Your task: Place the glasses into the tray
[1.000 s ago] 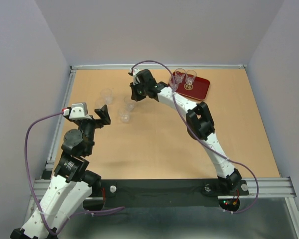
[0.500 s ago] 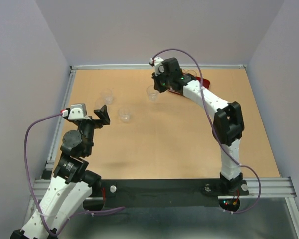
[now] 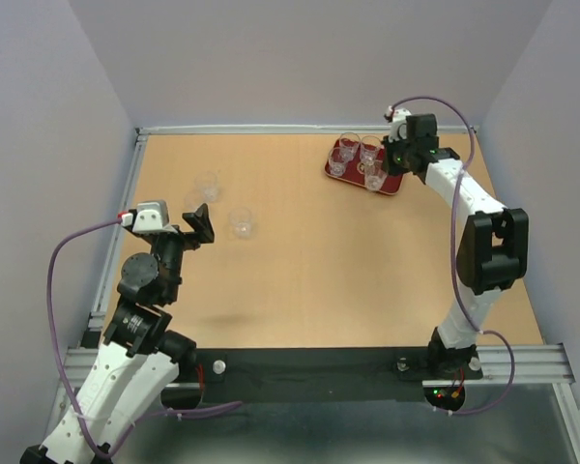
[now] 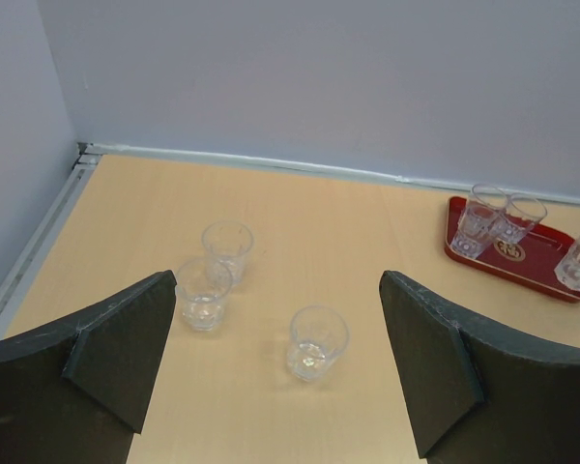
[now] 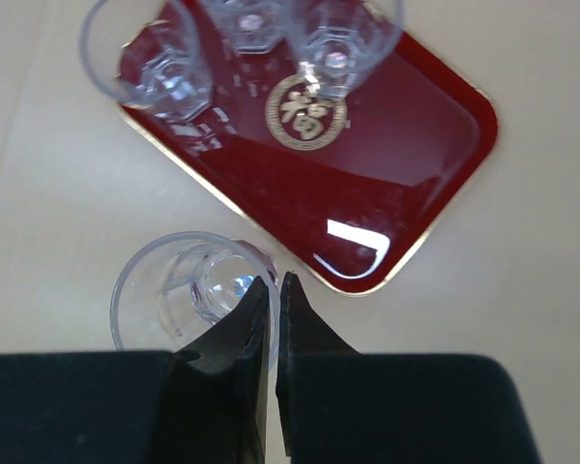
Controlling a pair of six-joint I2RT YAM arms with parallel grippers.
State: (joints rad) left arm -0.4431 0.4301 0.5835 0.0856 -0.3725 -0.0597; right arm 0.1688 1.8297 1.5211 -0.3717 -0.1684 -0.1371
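- Nearest you, the left gripper [image 4: 275,285] hung spread wide and empty over the table [image 3: 309,271]. It had no part in this step.
- Just past it, one loose glass [image 4: 317,342] stood alone. A glass pair [image 4: 216,269] stood close together, further left.
- At the far right, the right gripper [image 5: 275,280] was pressed together on the wall of the held glass [image 5: 174,290], apparently with one finger inside the rim.
- From the wrist view, that glass sat off the long edge of the tray [image 5: 406,174]. From the top view it overlapped the tray's near corner, so how far over the rim it was I couldn't tell.
- Three standing glasses [image 5: 159,68] crowded one end, beside the gold emblem [image 5: 306,109].
- You needed to carry it over the bare red end and keep it upright. Then seat the base, open, and lift straight out.
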